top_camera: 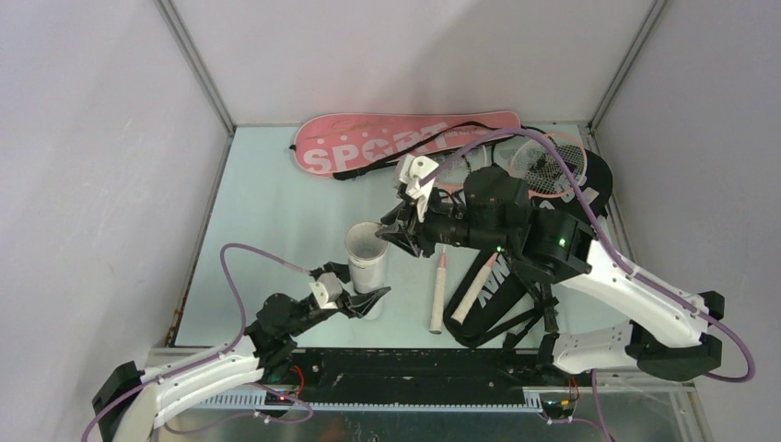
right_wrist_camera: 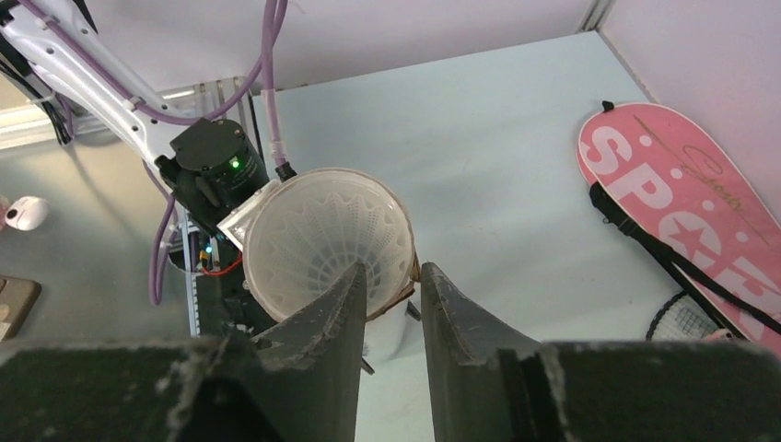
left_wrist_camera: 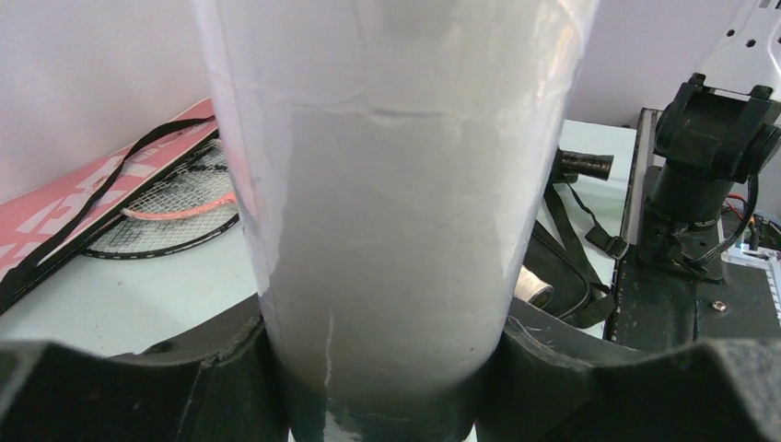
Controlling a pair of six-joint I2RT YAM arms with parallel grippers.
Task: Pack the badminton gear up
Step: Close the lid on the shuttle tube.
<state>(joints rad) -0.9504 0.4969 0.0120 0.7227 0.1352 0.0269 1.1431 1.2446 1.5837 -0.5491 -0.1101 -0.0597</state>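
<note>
The translucent white tube point(top_camera: 368, 262) stands upright on the table, and my left gripper point(top_camera: 364, 299) is shut on its lower part; it fills the left wrist view as the tube point(left_wrist_camera: 396, 212) between both black jaws. A white plastic shuttlecock point(right_wrist_camera: 322, 239) sits in the tube's mouth, skirt up. My right gripper point(top_camera: 391, 230) hangs over that mouth. In the right wrist view the gripper point(right_wrist_camera: 391, 269) stands slightly open, one fingertip over the skirt, the other just outside the rim, with nothing pinched. The pink SPORT bag point(top_camera: 368, 147) lies at the back.
A black bag point(top_camera: 502, 308) with straps lies under my right arm, with two racket handles point(top_camera: 438, 295) beside it. Racket heads point(top_camera: 553, 166) rest at the back right. A racket head point(left_wrist_camera: 175, 207) lies by the pink bag point(left_wrist_camera: 55, 221). Walls enclose the table.
</note>
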